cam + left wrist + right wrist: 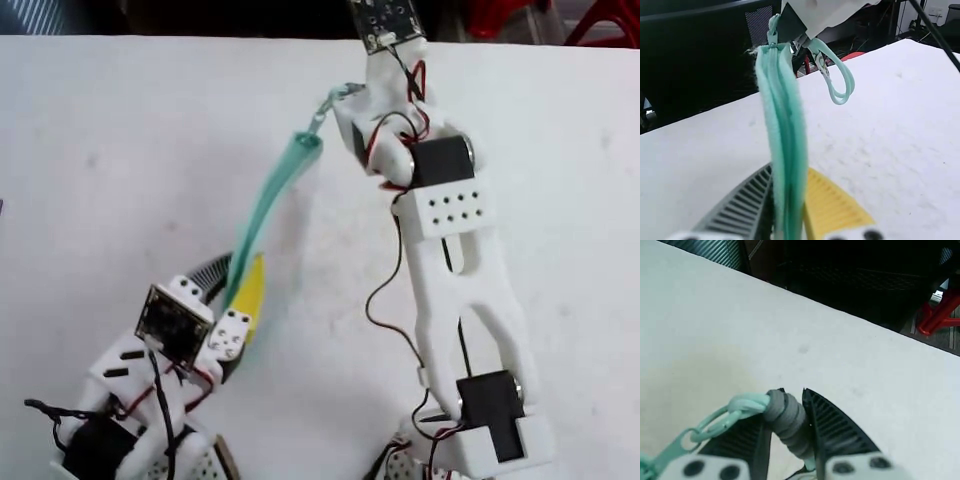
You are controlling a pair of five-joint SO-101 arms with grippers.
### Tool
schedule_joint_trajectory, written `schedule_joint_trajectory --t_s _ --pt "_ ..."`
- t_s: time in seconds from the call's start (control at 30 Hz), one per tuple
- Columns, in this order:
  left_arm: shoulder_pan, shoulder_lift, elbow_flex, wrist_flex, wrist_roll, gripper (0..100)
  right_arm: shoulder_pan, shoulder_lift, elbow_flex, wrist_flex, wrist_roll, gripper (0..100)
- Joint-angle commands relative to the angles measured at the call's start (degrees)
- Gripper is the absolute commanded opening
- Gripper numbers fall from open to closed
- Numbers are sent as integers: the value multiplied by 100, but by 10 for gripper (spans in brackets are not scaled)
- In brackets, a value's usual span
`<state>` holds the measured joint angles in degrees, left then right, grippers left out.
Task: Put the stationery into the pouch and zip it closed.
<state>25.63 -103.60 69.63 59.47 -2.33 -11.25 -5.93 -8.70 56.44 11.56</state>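
Note:
The teal pouch (265, 215) hangs stretched edge-up between the two grippers, above the table. My left gripper (238, 300) is shut on its near end, with the pouch (785, 150) squeezed between a grey finger (747, 205) and a yellow finger (832, 205). At the far end my right gripper (345, 100) is shut on the grey ribbed zip pull (787, 422), between black fingers (832, 432). The zip slider (772, 32) sits at that far end. A teal strap loop (840, 75) dangles beside it from a clasp (695, 437).
The white table (120, 150) spreads wide to the left of the pouch and to the right of the right arm (460, 260). Its far edge runs just behind the right gripper, with dark room and a red frame (937, 315) beyond.

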Motion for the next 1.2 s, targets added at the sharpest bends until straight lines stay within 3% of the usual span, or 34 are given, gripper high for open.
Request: schedule_joint_trajectory --t_s 0.0,0.2,0.5,0.7,0.83,0.93,1.17 --pt "101 -92 -18 176 -26 20 602 -268 -343 -13 -70 18" --pt "119 -92 -18 167 -26 20 593 -303 -378 338 -70 41" --pt "110 -92 132 70 -26 20 541 -611 -387 1279 -105 331" --pt "119 -92 255 -167 -44 20 233 -1921 -396 1622 -88 341" --pt "110 -92 255 -149 -44 20 -778 -2404 -378 1648 -70 341" --pt "110 -92 255 -141 -35 20 -1297 -2352 -378 1622 -70 341" --pt "119 -92 255 -62 -26 20 -1367 -1481 -387 2035 -105 341"
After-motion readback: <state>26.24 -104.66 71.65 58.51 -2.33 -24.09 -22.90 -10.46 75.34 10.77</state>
